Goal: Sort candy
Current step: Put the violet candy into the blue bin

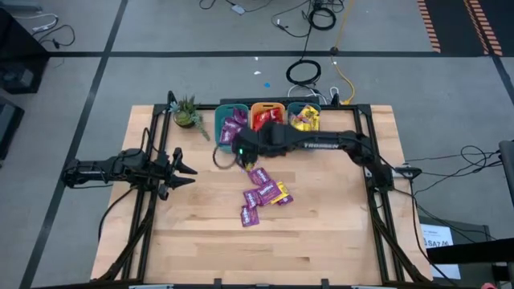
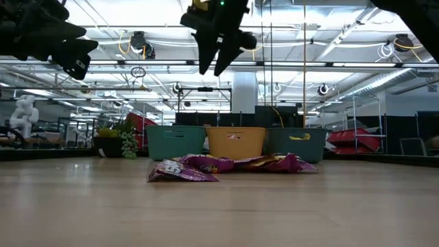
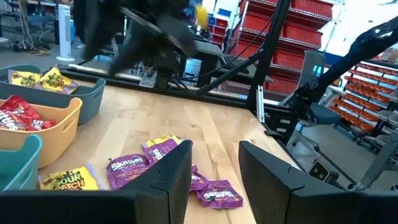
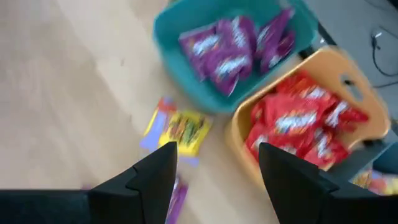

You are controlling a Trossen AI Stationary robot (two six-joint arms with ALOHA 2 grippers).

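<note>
Loose candy packets (image 1: 263, 191), purple and yellow, lie flat in a small heap at mid-table; they also show in the low view (image 2: 226, 165). One yellow packet (image 4: 183, 132) lies beside the left teal bin. Three bins stand on the far side. The left teal bin (image 1: 219, 122) holds purple packets, the orange bin (image 1: 267, 105) red ones, and the right teal bin (image 1: 303, 105) yellow ones. My right gripper (image 4: 217, 155) hangs open and empty above the table in front of the left teal bin, slanting down. My left gripper (image 3: 214, 168) waits open and level at the table's left.
A small potted plant (image 1: 187, 114) stands left of the bins. Black frame rails run along the table's left and right edges. Bare wood lies along the near side of the table (image 1: 321, 241).
</note>
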